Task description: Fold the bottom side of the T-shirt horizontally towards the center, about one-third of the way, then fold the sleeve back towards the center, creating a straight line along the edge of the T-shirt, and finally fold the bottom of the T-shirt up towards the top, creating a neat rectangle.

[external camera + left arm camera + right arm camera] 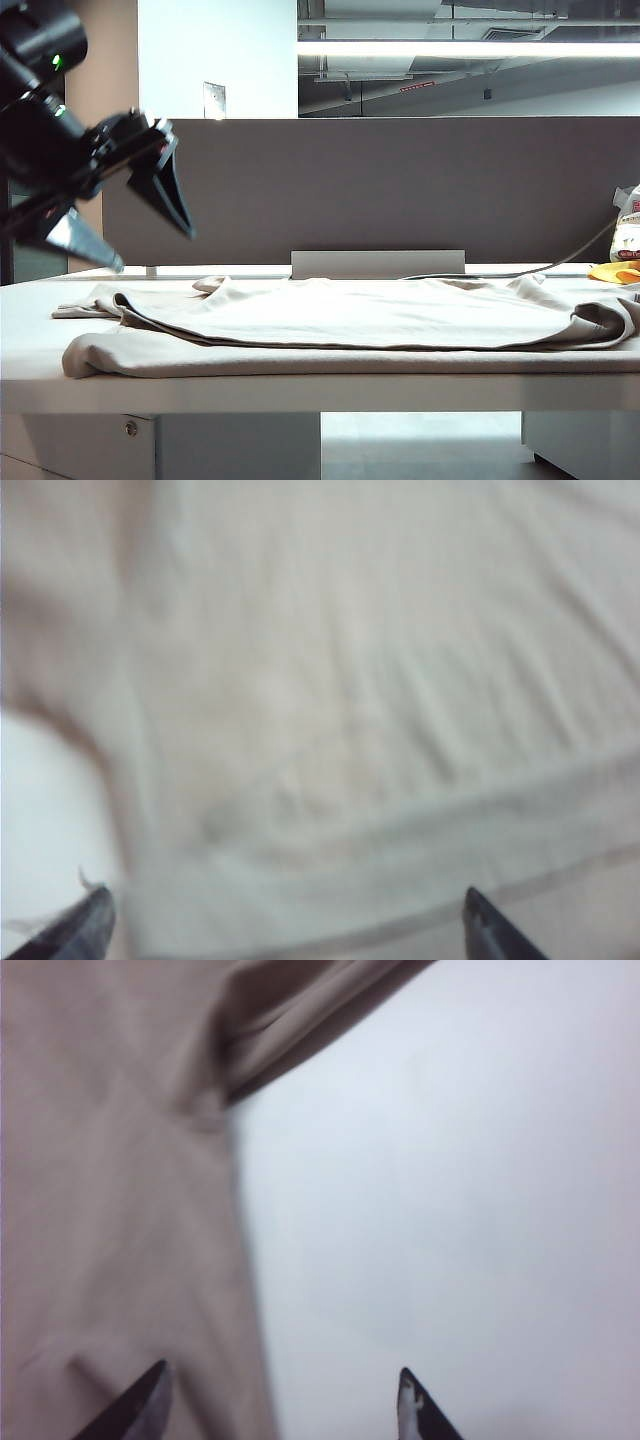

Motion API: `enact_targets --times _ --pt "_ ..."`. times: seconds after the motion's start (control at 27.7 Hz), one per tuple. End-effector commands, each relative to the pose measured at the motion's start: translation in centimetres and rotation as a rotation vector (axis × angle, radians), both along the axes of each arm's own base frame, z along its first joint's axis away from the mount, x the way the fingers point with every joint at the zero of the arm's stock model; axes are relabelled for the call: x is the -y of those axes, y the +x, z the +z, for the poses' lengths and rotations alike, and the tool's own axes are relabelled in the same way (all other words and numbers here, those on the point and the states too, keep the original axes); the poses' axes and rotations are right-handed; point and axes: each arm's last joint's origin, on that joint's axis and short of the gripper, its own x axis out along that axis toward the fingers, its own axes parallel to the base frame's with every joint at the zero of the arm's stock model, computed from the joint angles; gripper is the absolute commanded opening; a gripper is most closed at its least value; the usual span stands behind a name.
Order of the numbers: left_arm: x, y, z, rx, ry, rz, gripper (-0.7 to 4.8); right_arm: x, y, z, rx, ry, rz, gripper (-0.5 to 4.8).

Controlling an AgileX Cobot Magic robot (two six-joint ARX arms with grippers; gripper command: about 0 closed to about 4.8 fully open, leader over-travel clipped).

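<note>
Jaws of the left gripper (130, 225) gape empty at the exterior view's upper left, above the folded, wrinkly light-beige cloth T-shirt (350, 320) spread across the white table (300, 392). Right gripper (280, 1405) hangs unclenched, empty, over the shirt's edge and table.

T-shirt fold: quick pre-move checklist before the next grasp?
1. Left gripper open, nothing held: ok; it hangs above the T-shirt's left end.
2. Right gripper open, nothing held: ok; one finger over cloth, one over bare table.
3. First fold in place: ok; an upper layer lies over a lower one.
4. Fold edge straight: cannot tell; the right end bunches.
5. Sleeve folded in: cannot tell.
6. Yellow-orange item clear of shirt: ok.
</note>
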Motion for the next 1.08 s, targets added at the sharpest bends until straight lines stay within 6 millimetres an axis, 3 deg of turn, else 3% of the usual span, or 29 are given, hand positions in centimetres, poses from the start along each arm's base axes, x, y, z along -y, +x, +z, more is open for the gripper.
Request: enact_targets --times 0.04,0.22,0.51,0.79,1.08 --pt "0.1 1.2 1.2 0.054 0.027 0.032 4.79 0.6 2.1 0.2 0.013 0.019 0.013 2.84" --pt "0.0 3.2 1.3 0.045 0.034 0.05 4.79 1.6 4.6 1.1 0.046 -0.033 -0.016 2.83" --pt "-0.2 5.6 0.9 0.058 0.074 0.085 4.79 5.0 7.8 1.9 0.072 -0.054 -0.076 2.83" --pt "-2.6 8.8 -0.4 0.006 0.062 0.151 4.79 6.8 11.1 -0.4 0.007 -0.05 -0.06 2.84" --pt "-3.6 11.8 -1.2 -0.05 0.023 0.157 4.79 7.5 12.2 -1.7 0.006 -0.06 -0.069 2.84"
